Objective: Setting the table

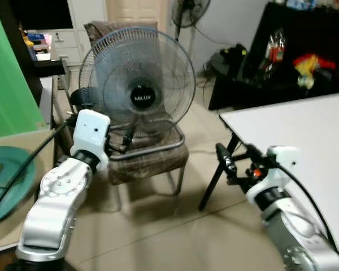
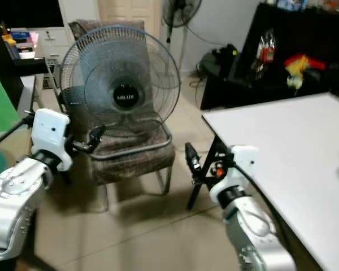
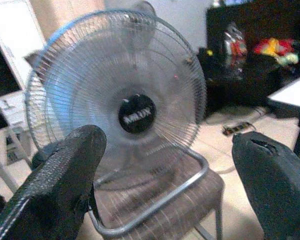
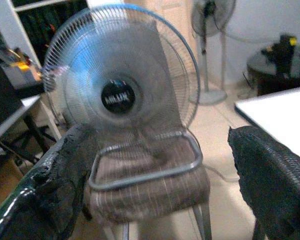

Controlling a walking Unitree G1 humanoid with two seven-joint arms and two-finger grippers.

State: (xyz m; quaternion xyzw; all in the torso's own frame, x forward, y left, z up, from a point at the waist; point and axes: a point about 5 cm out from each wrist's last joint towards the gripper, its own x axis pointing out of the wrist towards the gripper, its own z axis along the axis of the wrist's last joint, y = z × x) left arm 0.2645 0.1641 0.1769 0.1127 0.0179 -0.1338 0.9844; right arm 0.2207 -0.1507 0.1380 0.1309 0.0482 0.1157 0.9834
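White table (image 1: 305, 135) stands just right of the right gripper (image 1: 223, 161), whose fingers (image 4: 270, 185) are spread wide and hold nothing. One teal plate (image 1: 11, 175) lies on a second table (image 1: 5, 231), well left of the left gripper (image 2: 93, 138); its fingers (image 3: 65, 180) are also parted and empty. Beyond both pairs of fingers, one large fan (image 1: 137, 84) sits on one chair (image 1: 150, 155), with a second standing fan (image 1: 189, 11) farther back. Both silver arms reach forward at mid height, bent at the wrist.
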